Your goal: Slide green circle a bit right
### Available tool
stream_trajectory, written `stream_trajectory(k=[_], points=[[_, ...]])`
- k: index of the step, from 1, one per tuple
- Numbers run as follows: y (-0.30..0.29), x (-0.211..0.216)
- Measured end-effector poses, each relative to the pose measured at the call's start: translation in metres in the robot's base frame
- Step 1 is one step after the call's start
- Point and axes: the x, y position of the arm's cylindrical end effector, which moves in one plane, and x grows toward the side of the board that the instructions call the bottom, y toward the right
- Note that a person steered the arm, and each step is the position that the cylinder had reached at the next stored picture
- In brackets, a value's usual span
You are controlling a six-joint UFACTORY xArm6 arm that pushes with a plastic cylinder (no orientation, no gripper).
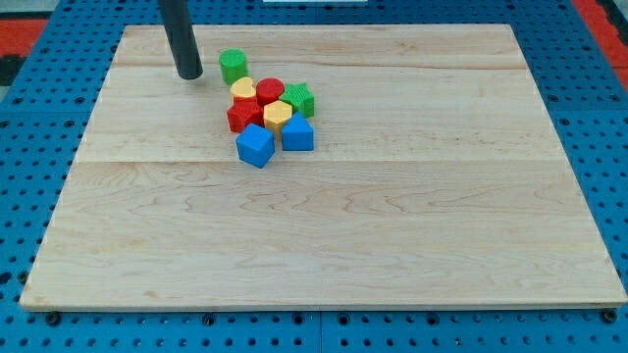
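The green circle (233, 66) stood on the table (392, 226) near the view's top, a little apart from the cluster below and to its right. My tip (188, 74) rested just to the view's left of it, close but seemingly not yet touching. There were no jaws on this rod, so nothing could be said of them being wide or narrow; the tip could only push.

The cluster lay tight together: a yellow block (243, 90), a red circle (271, 91), a green star (298, 99), a red block (242, 116), a yellow hexagon (278, 116), a blue cube (255, 145) and another blue block (297, 134).

The circle looked small, light and rigid, likely to slide easily on the smooth wood. Being round, it would probably slip sideways off an off-centre push, so contact belonged at the middle of its left face. Open board lay to its right, though the yellow block sat near its lower edge.
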Motion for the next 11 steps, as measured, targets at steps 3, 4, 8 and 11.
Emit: stream_trajectory(k=[3, 4, 8, 11], points=[[0.275, -0.046], [0.311, -0.051], [0.297, -0.098], [0.140, -0.064]])
